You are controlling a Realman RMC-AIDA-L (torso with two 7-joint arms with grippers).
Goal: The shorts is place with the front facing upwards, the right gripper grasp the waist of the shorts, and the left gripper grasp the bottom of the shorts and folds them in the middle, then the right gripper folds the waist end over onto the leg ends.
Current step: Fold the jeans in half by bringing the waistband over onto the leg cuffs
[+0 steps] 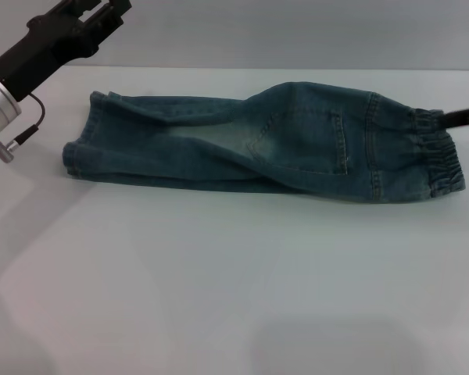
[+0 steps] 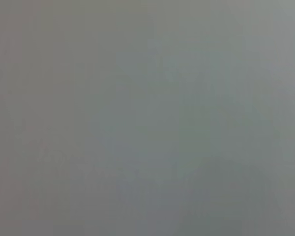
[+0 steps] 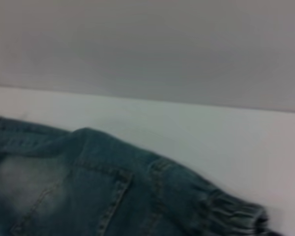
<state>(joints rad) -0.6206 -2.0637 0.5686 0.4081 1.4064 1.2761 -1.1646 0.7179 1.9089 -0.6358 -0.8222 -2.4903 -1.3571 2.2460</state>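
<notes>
The blue denim shorts with pale faded patches lie folded lengthwise on the white counter, stretched across it from the robot's left to its right. Their gathered elastic waistband sits at the right end and the two straight stitched leg hems lie stacked at the left end, a stitched pocket facing up near the middle. The right tool, a small black claw of which only a dark tip shows at the picture's right edge, reaches in at the far corner of the waistband and seems to touch it; whether it is clenched on the cloth or released cannot be told. In the right wrist view the waistband's ruffles and the pocket stitching appear close up against the pale counter. The left tool, a black two-finger claw on a white cylindrical arm with a green light, hovers above and beyond the leg hems, apart from the denim, holding nothing; how far its fingers are parted cannot be told. The left wrist view shows only a plain grey blur.
</notes>
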